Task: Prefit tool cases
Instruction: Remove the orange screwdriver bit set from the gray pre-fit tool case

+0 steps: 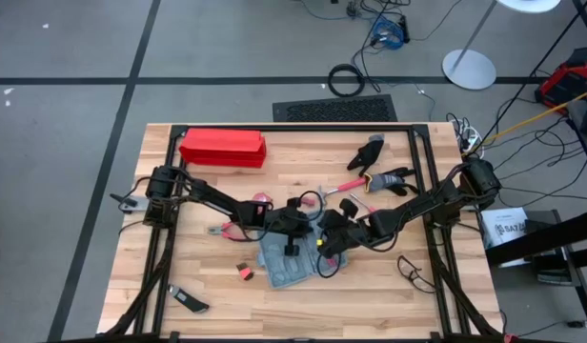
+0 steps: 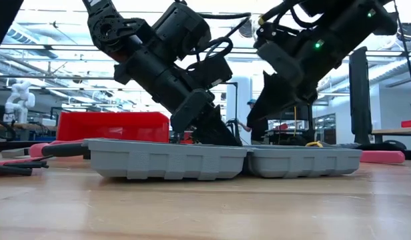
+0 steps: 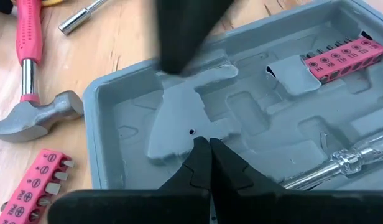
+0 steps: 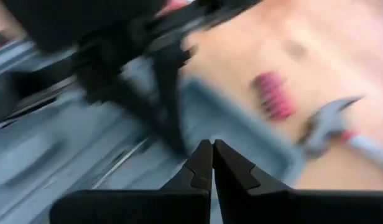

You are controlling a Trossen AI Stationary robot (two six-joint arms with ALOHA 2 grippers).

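The blue-grey tool case [image 1: 286,267] lies open and flat on the table's middle, its two halves [image 2: 165,160] side by side. Its grey moulded recesses [image 3: 179,118] hold a pink bit strip [image 3: 344,59] and a clear-handled screwdriver [image 3: 341,165]. My left gripper [image 3: 209,142] is shut and slants down into the case over one recess. My right gripper [image 4: 212,146] is shut too; it comes in from the right over the same half, and its dark fingers [image 3: 182,37] show just beyond my left gripper's. My left gripper's shut fingertips stand slanting down over a moulded recess [image 3: 191,132] inside the case; I cannot tell whether they touch it. My right gripper's shut fingers hang over the case's moulding [image 3: 198,74], and I cannot tell whether they touch it either.
A long red box [image 1: 222,148] lies at the far left. A pink-handled hammer [image 3: 30,81] and a loose pink bit strip [image 3: 39,186] lie beside the case. Gloves [image 1: 374,152] are at the far right, pink pliers on the left, a black tool [image 1: 189,302] near the front left.
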